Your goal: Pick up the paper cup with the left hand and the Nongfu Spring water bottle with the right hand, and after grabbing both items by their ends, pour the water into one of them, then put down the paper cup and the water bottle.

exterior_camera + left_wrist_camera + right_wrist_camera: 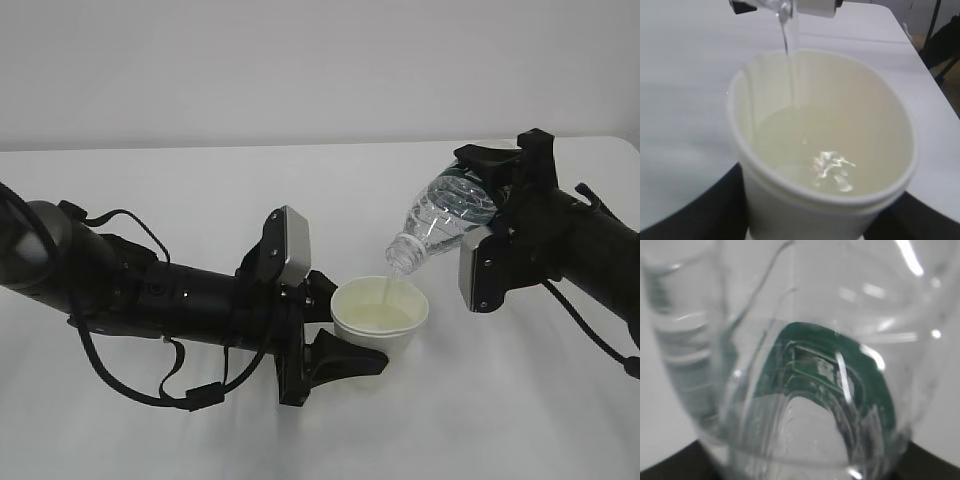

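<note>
The black two-fingered left hand is gripping the small white tapered paper cup near the white table's middle. The black right hand is clamping the clear ribbed green-labelled Nongfu Spring water bottle, tilting it mouth-down above the cup. Clear water is streaming into the cup.

White table fills most of view, matte, evenly lit, soft shadows only. Plain pale grey wall behind, bare. Table far edge runs straight along wall. Left wrist view: table corner upper right, dark floor beyond, dark blurred furniture legs there, too vague to identify.
</note>
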